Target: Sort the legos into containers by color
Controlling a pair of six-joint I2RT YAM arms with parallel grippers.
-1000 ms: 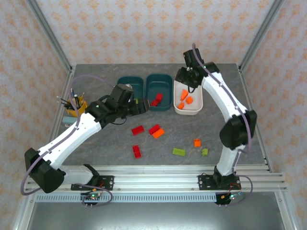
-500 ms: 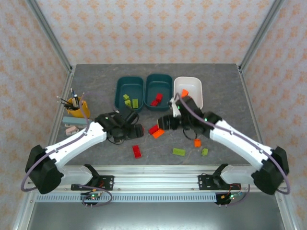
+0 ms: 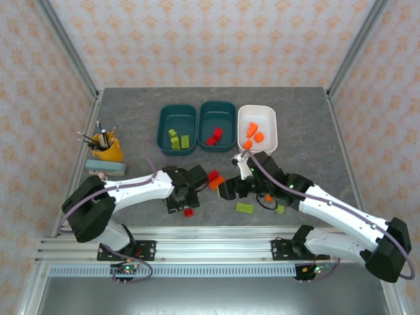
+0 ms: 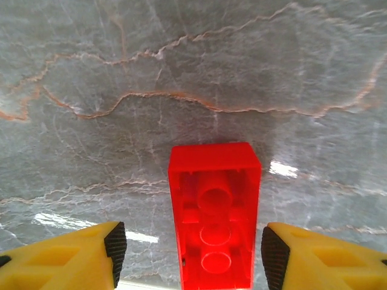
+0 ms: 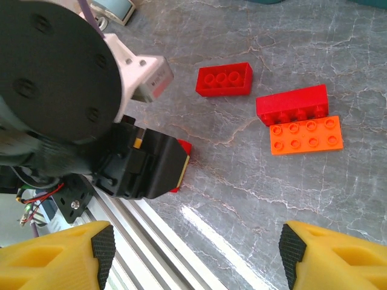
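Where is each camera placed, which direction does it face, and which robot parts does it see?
Top external: above and behind the bases, looking down on the grey marbled table; left arm and right arm show.
Left wrist: on the left arm, facing down at a red plastic brick inside the open left gripper.
Right wrist: facing the table and left arm's wrist; open right gripper at bottom.
Shared: top and right wrist views show the orange plastic brick.
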